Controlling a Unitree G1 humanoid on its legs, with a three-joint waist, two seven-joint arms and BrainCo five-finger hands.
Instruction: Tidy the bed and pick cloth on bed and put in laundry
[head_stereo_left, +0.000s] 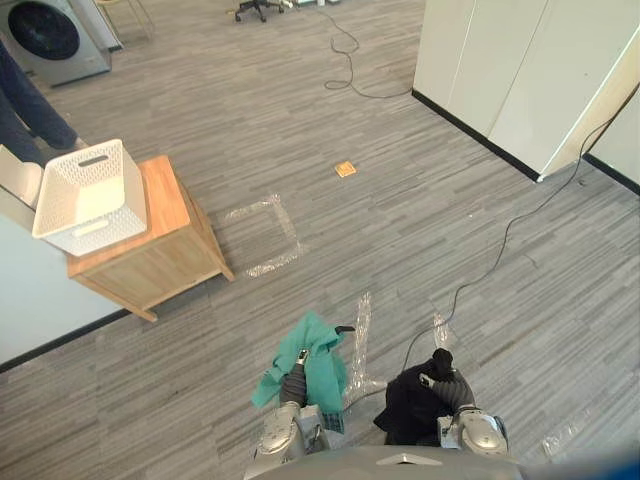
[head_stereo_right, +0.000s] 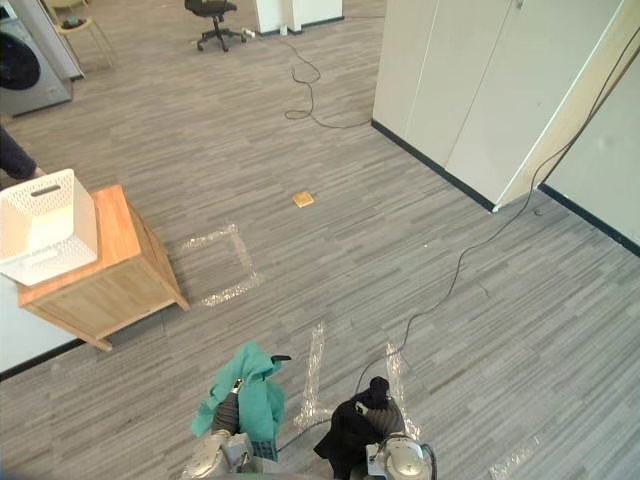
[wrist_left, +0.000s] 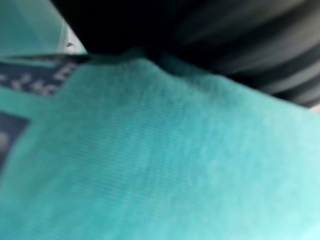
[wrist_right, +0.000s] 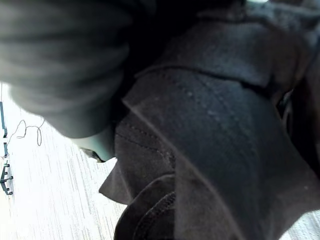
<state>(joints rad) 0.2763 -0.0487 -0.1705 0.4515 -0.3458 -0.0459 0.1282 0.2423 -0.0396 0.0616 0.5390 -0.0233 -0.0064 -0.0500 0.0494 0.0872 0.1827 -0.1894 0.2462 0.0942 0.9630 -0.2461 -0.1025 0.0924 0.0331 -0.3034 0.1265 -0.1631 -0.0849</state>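
Left hand (head_stereo_left: 296, 380): buried in green cloth (head_stereo_left: 318, 368); grip cannot be told.
Right hand (head_stereo_left: 447, 378): under black cloth (head_stereo_left: 408, 408); likewise.
Basket (head_stereo_left: 88, 190): on desk (head_stereo_left: 165, 250), well apart.
Risk: an unsure hold could let dangling cloth slip to the floor.

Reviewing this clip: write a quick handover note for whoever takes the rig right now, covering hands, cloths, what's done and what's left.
Left hand: the teal cloth is draped over it, and the cloth hides how it is held.
Right hand: the black cloth hangs from it, and the hold is hidden there too.
The white basket sits on the wooden side table, ahead to the robot's left. A washing machine stands farther off.
Done: both cloths are picked up and clear of the floor.
Left: carry them to the laundry, probably the basket, and drop them in. I cannot judge the bed's state.
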